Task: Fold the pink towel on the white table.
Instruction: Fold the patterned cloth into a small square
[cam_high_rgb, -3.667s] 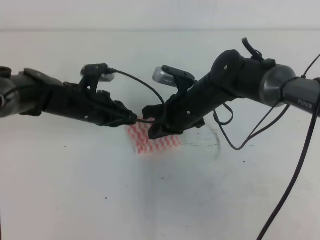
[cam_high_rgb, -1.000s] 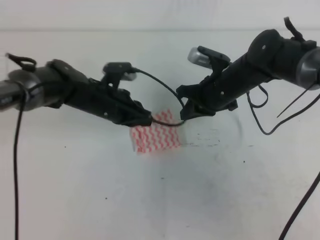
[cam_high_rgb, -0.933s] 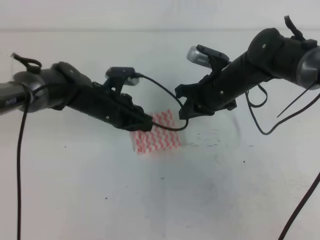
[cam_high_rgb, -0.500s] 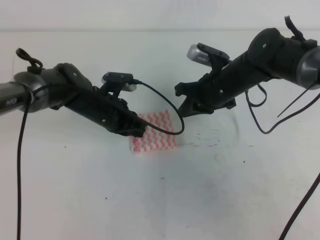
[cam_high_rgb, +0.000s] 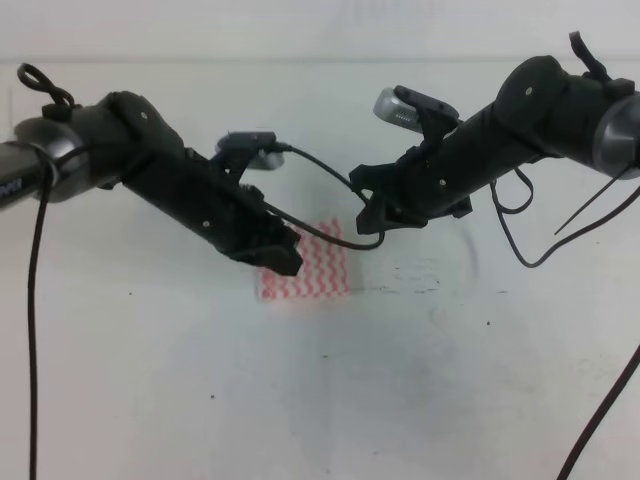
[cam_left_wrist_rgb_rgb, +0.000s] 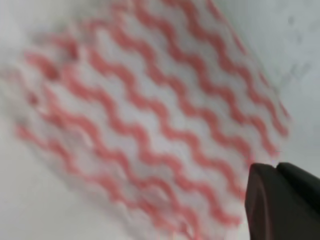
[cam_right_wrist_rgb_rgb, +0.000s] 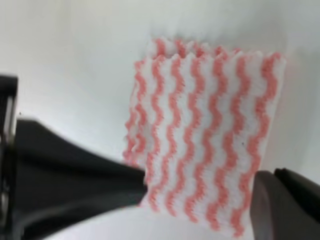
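Towel (cam_high_rgb: 318, 268): folded small, flat on table (cam_high_rgb: 150, 380), between your arms. Left gripper (cam_high_rgb: 280, 257): over its left edge; finger opening cannot be told. Right gripper (cam_high_rgb: 372, 215): above, apart, seemingly holding nothing. Risk: a dragging left fingertip could peel the fold open.

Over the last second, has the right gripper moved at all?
Barely. The right gripper holds almost the same spot above the pink towel's upper right corner, near the dark scuffs on the white table.
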